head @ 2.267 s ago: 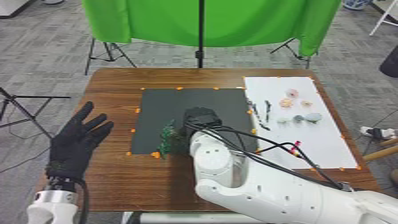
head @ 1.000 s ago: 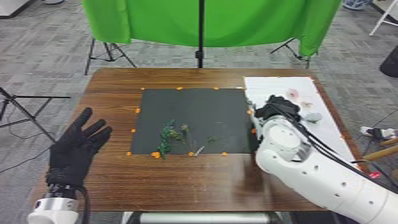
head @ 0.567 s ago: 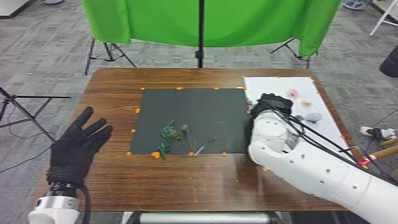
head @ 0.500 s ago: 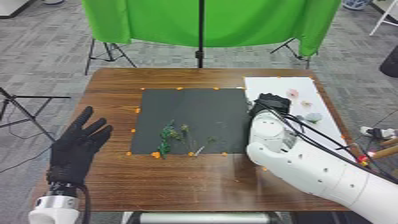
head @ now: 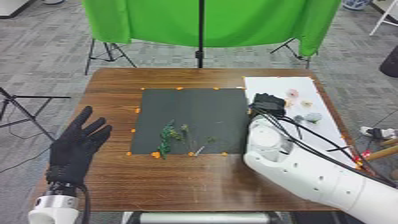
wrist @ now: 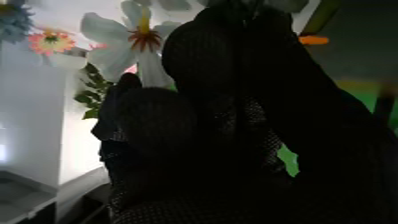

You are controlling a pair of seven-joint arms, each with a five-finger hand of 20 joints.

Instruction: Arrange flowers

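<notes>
In the head view, my right hand is at the white sheet's left edge, by the dark mat. In the right wrist view, my right hand has its fingers curled together at a white flower with a red-brown centre, whose stem is hidden behind the glove. Green leaves show beside it. On the mat lie a dark green sprig, a thinner stem and a small green piece. Over the table's left side, my left hand is open.
The white sheet bears a pink flower, a peach flower and a blue-grey flower. Orange tape bits mark the mat's edges. Dark cables run along the right arm. A green cloth stands behind the table.
My right hand has gone from over the mat to the white sheet, then slightly left along its edge. Stems on the mat are uncovered. The left hand has hardly moved.
</notes>
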